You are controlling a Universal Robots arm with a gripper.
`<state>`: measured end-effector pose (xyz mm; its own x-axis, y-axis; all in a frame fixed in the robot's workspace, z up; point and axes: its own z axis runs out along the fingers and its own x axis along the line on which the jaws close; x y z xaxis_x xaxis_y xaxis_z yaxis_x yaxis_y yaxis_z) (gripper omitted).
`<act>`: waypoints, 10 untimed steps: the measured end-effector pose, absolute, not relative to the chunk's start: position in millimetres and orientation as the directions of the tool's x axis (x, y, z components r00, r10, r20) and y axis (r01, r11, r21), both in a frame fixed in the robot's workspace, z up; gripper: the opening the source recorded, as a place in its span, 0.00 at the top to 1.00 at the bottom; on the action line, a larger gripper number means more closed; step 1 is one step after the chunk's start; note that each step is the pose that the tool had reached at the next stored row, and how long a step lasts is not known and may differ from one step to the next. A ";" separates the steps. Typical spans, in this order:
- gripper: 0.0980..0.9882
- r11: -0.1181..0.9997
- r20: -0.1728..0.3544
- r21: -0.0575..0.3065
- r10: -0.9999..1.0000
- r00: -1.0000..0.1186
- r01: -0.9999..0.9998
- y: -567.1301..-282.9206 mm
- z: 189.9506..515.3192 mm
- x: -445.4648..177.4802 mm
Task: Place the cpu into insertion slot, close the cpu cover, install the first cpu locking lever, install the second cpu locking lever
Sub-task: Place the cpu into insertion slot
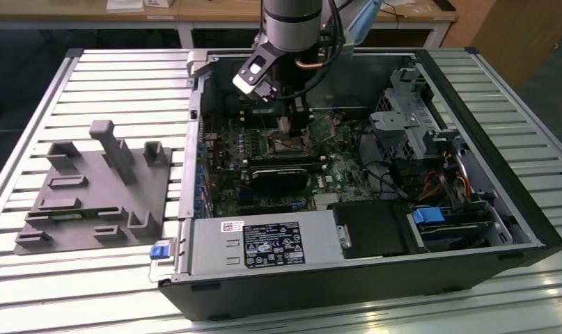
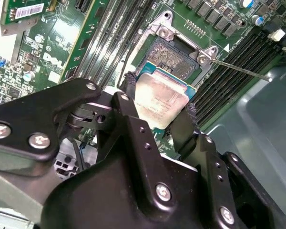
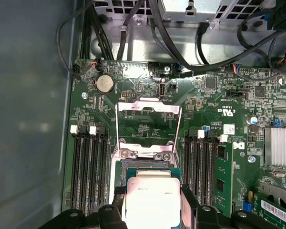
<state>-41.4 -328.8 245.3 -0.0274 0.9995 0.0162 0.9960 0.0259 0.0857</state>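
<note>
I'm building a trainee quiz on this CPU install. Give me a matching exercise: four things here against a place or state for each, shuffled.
Things:
1 cpu
2 cover
3 socket
4 grey fixture

Places or states:
A swung open
B on the slatted table
C clamped in the gripper
D bare, nothing seated in it

Pairs: 1-C, 2-A, 3-D, 4-B
</note>
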 end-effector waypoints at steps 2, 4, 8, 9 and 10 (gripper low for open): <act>0.51 0.026 0.016 0.086 0.999 -0.027 0.996 -328.6 244.9 -41.4; 0.51 0.026 0.016 0.086 0.999 -0.027 0.996 -328.4 243.7 -41.7; 0.51 0.026 0.016 0.086 0.999 -0.027 0.996 -327.8 238.8 -42.4; 0.51 0.026 0.016 0.086 0.999 -0.027 0.996 -327.7 237.3 -42.5; 0.51 0.026 0.016 0.086 0.999 -0.027 0.996 -327.5 235.7 -42.5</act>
